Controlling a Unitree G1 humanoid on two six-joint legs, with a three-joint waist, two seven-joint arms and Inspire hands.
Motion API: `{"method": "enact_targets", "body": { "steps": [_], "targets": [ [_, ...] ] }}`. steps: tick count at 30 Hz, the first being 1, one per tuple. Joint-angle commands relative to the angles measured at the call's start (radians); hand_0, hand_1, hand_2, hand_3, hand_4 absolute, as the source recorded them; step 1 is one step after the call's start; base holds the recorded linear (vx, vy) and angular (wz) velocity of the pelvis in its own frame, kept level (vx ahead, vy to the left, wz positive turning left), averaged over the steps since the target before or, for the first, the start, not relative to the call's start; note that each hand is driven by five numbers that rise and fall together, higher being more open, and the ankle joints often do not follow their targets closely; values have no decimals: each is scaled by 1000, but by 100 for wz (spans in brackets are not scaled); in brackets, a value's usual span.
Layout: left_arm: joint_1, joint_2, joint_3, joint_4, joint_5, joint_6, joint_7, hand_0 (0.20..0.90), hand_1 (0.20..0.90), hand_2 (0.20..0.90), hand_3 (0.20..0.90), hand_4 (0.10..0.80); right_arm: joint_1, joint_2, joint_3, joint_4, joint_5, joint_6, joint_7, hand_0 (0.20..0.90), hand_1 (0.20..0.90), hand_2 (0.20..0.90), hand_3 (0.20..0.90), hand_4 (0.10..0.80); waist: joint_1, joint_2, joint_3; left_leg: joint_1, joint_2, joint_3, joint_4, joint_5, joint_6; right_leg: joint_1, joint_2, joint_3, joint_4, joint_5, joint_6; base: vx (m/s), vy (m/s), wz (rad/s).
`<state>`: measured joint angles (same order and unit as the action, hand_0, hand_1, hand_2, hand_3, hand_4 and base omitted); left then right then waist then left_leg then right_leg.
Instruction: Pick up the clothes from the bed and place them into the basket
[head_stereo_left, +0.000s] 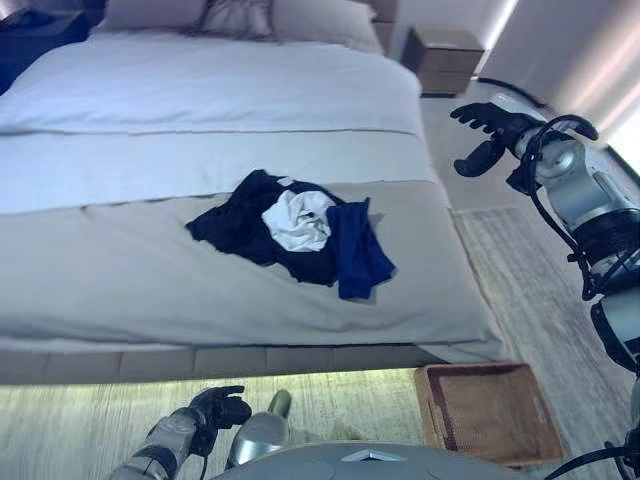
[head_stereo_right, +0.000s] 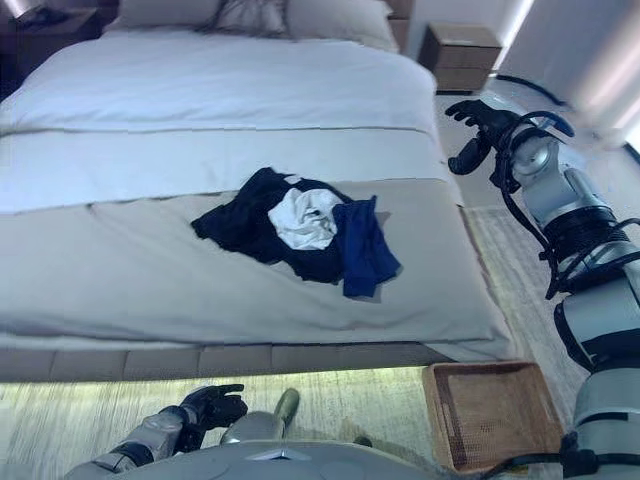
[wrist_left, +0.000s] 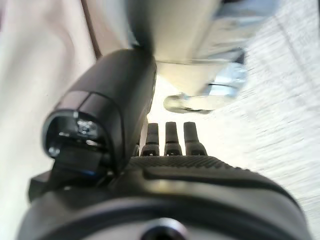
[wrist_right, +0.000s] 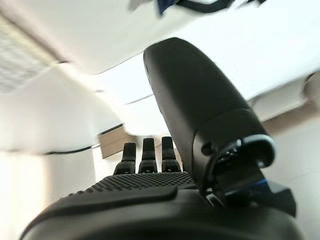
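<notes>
The left robot hand (head_stereo_left: 215, 410) is hanging by the bed's foot, fingers loosely bent, holding nothing. The brown woven basket (head_stereo_left: 490, 410) is sitting on the floor beside the bed's corner, its front edge cut off. A pile of black, white and blue clothes (head_stereo_left: 300, 232) is lying on the wide grey bed (head_stereo_left: 120, 270). The right robot hand (head_stereo_left: 487, 135) is hovering past the bed's edge, fingers spread, empty.

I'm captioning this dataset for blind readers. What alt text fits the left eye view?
A pile of clothes, dark, white and blue, lies on a bed. The robot's right hand is raised open beside the bed, its left hand at the bed's foot, and a wicker basket sits on the floor.
</notes>
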<state>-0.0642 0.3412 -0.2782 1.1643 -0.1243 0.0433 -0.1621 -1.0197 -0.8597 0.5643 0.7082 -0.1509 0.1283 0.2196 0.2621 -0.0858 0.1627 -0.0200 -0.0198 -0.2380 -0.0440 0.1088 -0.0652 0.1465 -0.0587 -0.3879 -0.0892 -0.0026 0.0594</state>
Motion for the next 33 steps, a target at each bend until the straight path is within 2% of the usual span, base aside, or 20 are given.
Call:
{"method": "enact_targets", "body": {
  "steps": [1,3,6,11,14,19,24,29,33],
  "targets": [
    [-1,29,-39,26,1,14,-3,900,900,900,900,800,-189,-18,13,-48,-21,-8,-40,900,900,900,900,800,41,-37,44,9,-14,89,48,-98,58,-60,-46,-19,201,-76,-39,-6,71,30],
    [-9,38,-35,24,-20,3,-1,900,900,900,900,800,-170,22,23,-28,-5,21,-19,900,900,900,900,800,65,-27,86,-5,-21,61,66,-115,60,-74,-57,-22,248,-109,-37,68,65,25],
    [-26,45,-46,6,-47,-26,-11,900,900,900,900,800,-187,58,56,33,-48,13,-40,900,900,900,900,800,98,-15,128,-42,-36,31,81,-109,67,-94,-71,-36,274,-119,-34,7,48,33],
    [-60,44,-81,-51,-107,-98,-28,900,900,900,900,800,-259,90,137,134,-285,35,-130,900,900,900,900,800,158,16,195,-137,-67,-14,117,-93,80,-152,-105,-70,318,-117,-27,-46,45,28],
    [-62,40,-92,-72,-116,-133,-34,900,900,900,900,800,-274,120,158,167,-320,84,-155,900,900,900,900,800,189,39,217,-177,-84,-33,146,-91,88,-168,-136,-93,370,-128,-32,70,71,33],
    [-53,35,-98,-79,-151,-164,-31,900,900,900,900,800,-280,188,147,226,-364,143,-167,900,900,900,900,800,218,86,248,-218,-105,-41,168,-81,99,-199,-191,-107,462,-122,-17,89,111,30],
    [-46,33,-83,-70,-164,-185,-47,900,900,900,900,800,-316,251,143,359,-422,215,-179,900,900,900,900,800,240,120,274,-262,-108,-38,165,-61,101,-238,-215,-107,492,-122,-5,15,64,11],
    [-40,29,-71,-79,-185,-206,-64,900,900,900,900,800,-364,278,176,461,-442,325,-113,900,900,900,900,800,263,135,299,-316,-107,-27,175,-48,99,-283,-233,-119,493,-114,6,-53,14,0],
    [-33,33,-64,-101,-179,-217,-75,900,900,900,900,800,-369,272,179,532,-456,428,38,900,900,900,900,800,280,134,314,-340,-103,-21,179,-42,97,-298,-241,-137,479,-97,13,-17,-4,-2]
  ]
}}
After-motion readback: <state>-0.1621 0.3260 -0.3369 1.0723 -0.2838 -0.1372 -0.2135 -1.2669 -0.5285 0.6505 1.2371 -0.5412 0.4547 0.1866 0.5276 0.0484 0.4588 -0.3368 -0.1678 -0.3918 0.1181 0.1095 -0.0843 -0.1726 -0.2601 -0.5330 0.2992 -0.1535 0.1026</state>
